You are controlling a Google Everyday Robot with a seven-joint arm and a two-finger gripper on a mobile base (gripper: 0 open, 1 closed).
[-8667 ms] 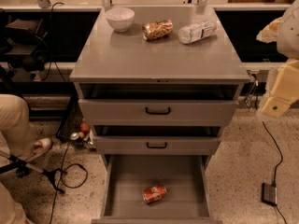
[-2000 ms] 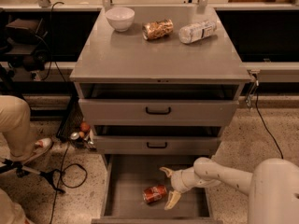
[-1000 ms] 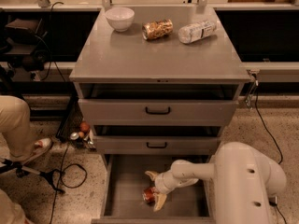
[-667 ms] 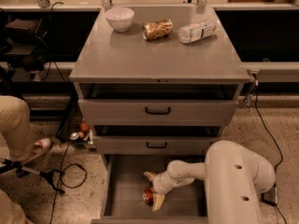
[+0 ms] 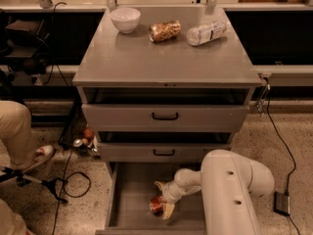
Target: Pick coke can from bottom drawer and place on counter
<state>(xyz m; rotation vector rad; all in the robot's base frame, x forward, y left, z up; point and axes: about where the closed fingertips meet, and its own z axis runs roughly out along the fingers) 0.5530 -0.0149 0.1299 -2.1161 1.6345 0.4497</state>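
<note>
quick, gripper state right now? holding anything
gripper: open, low in the bottom drawer, fingers on either side of the can, not gripping it yet

You can see a speckled stone floor with black cables lying on it and a small black box at the right. Behind runs a long pale shelf with dark space under it. Your gripper is low down, near the bottom middle.
</note>
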